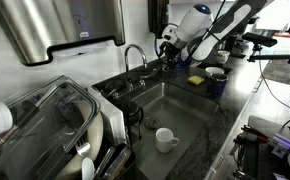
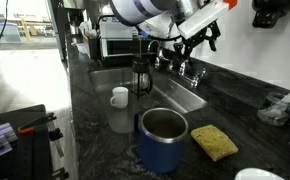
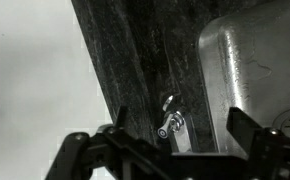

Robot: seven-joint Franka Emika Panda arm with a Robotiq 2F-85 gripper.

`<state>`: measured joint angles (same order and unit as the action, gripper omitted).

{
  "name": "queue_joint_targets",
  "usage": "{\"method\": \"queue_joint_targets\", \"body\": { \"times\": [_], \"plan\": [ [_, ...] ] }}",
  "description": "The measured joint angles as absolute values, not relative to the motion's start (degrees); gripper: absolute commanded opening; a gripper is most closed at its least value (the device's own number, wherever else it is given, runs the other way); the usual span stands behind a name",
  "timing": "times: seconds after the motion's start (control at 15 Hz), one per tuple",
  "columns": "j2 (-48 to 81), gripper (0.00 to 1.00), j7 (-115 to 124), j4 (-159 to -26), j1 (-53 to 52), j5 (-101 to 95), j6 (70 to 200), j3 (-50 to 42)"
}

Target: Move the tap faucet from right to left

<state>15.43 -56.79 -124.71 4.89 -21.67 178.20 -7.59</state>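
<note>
Two fingers (image 3: 115, 122) of my gripper (image 3: 177, 120) stand wide apart and grip nothing. In the wrist view one small chrome handle (image 3: 170, 126) lies between them; whether I touch it, I cannot tell. One tap faucet (image 1: 135, 52) rises at the back rim of the one steel sink (image 1: 180, 100), with me just beside it. One white mug (image 1: 165, 138) stands in the sink and one French press (image 2: 142, 72) at the sink's corner. One yellow sponge (image 1: 196, 80) and one blue tumbler (image 2: 163, 135) sit beside the sink on the dark stone counter (image 3: 125, 60). One dish rack (image 1: 55, 120) stands at the sink's opposite end.
</note>
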Motion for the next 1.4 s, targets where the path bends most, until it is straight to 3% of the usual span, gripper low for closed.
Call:
{"method": "queue_joint_targets", "body": {
  "times": [0.93, 1.0, 1.07, 1.4],
  "plan": [
    [24.8, 1.00, -40.8, -113.6, 1.6, -21.8, 166.6, -6.9],
    [24.8, 0.91, -40.2, -113.5, 1.7, -21.8, 166.0, -6.6],
    [24.8, 0.72, -39.7, -113.5, 1.8, -21.8, 165.8, -6.3],
    [24.8, 0.38, -38.1, -112.9, 2.1, -21.8, 165.7, -6.2]
  ]
}}
